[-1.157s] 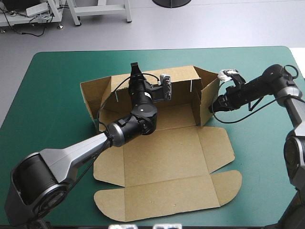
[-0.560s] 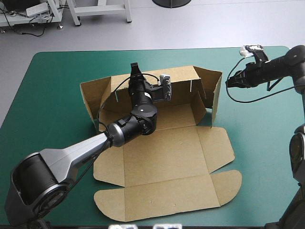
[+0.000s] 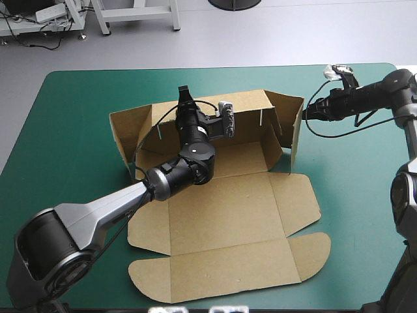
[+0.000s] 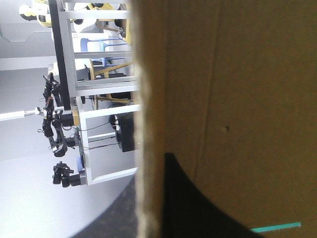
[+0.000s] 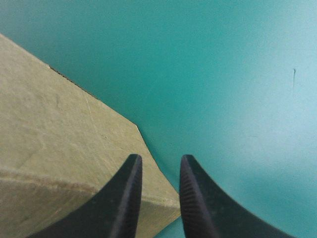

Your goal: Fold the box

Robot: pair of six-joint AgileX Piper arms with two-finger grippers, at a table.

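Box [image 3: 225,215] lies centred on the teal-green cover [image 3: 71,130], lid flat toward 6 o'clock, left gripper [image 3: 184,93] at its 12 o'clock wall, right gripper [image 3: 305,115] at 3 o'clock. Left wrist: fingers [image 4: 198,198] pinch the board edge; a slip would drop that wall. Right wrist: narrowly parted fingers [image 5: 198,198] may glance off the wall's corner.

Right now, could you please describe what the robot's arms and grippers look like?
Both arms have silver-grey upper segments and black forearms: the left arm, the right arm. The right gripper shows two black fingers, straight and tapered; the left gripper is black too.
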